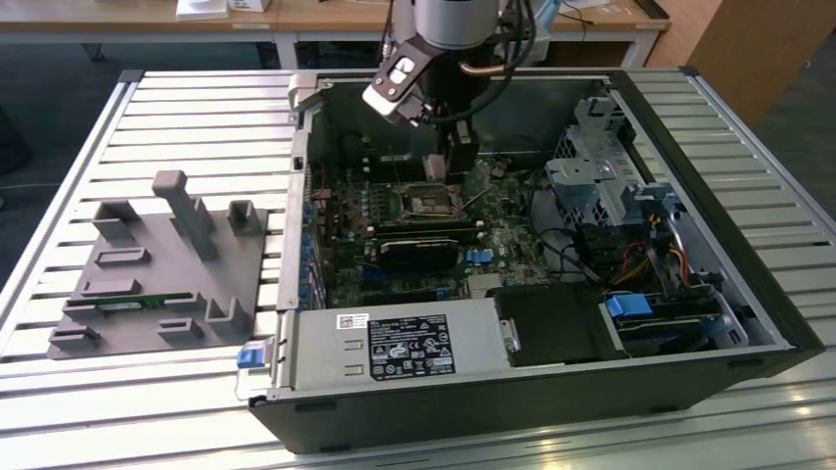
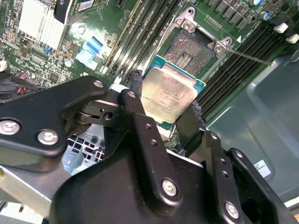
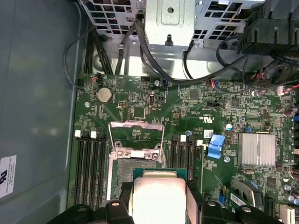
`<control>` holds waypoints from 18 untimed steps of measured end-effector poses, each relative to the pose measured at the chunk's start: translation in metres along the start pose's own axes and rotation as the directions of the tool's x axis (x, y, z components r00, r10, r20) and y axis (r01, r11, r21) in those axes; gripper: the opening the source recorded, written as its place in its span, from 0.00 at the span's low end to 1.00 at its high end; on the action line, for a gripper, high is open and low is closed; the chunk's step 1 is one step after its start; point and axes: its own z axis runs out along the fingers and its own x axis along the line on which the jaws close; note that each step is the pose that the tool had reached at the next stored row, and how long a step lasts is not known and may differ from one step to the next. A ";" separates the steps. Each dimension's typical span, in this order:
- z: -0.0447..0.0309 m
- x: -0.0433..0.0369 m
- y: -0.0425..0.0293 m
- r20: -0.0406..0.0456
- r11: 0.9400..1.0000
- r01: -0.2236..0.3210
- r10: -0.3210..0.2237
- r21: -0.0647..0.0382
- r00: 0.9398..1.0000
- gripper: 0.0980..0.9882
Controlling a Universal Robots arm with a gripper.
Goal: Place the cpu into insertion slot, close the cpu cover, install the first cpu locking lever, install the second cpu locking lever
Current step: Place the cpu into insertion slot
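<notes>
None of four steps is done: the tool (image 2: pixel 166 102) clenches the cpu (image 2: pixel 170 93) near the empty insertion slot (image 1: pixel 429 201), mid-frame in the exterior view.

The worktop (image 1: pixel 183 127) is of pale metal slats. Behind it stands a wooden desk (image 1: pixel 327 18) on white legs, over a dark floor (image 1: pixel 46 88).

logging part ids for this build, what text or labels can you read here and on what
No text here can be quoted; all print is too small or blurred.
power supply label: print present, unreadable.
case wall sticker: unreadable.
cpu, held in the gripper: face markings too faint.
motherboard: lettering too small.
</notes>
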 end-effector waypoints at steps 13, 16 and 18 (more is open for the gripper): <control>0.0047 -0.0001 -0.0004 0.000 1.000 0.000 0.000 0.002 1.000 0.49; 0.0056 -0.0001 -0.0005 0.000 1.000 0.000 0.000 0.003 1.000 0.49; 0.0066 -0.0001 -0.0006 0.000 1.000 0.000 0.000 0.004 1.000 0.49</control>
